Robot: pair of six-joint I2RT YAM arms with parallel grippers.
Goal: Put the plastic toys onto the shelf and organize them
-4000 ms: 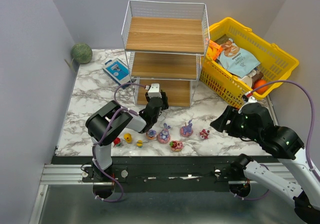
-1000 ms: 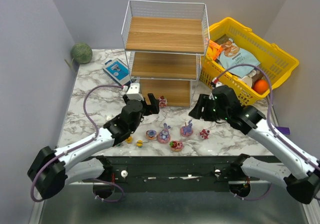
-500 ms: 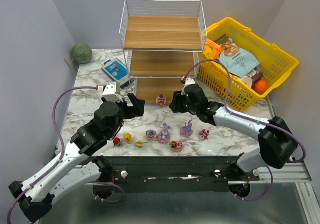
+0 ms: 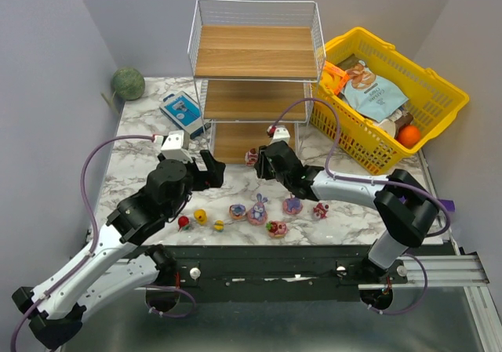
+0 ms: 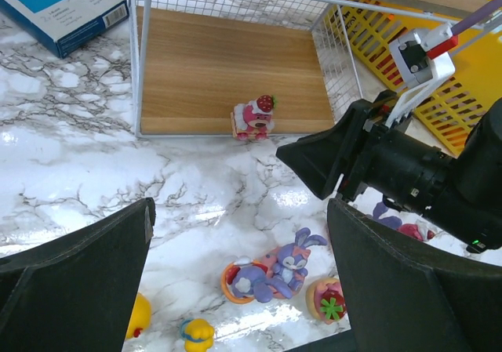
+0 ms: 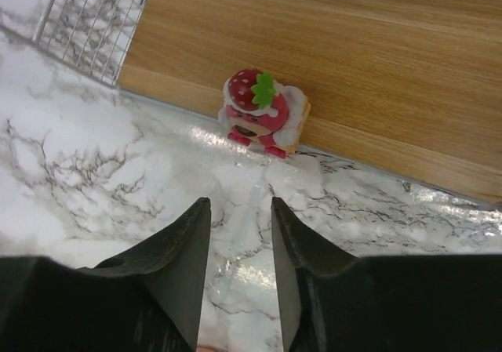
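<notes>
The left gripper (image 5: 239, 207) is held with fingers spread wide, bunny-eared toys (image 5: 274, 262) lying on the table well below them. The right gripper (image 6: 239, 205) is stretched low, fingers narrowly parted and empty. Just beyond its tips, a strawberry-topped cake toy (image 6: 263, 113) is seated at the front edge of the shelf (image 6: 369, 46). Print on the blue-white box (image 5: 59, 3) cannot be read.

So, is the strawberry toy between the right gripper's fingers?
No, the strawberry toy sits at the edge of the shelf board, ahead of the right gripper, untouched.
</notes>
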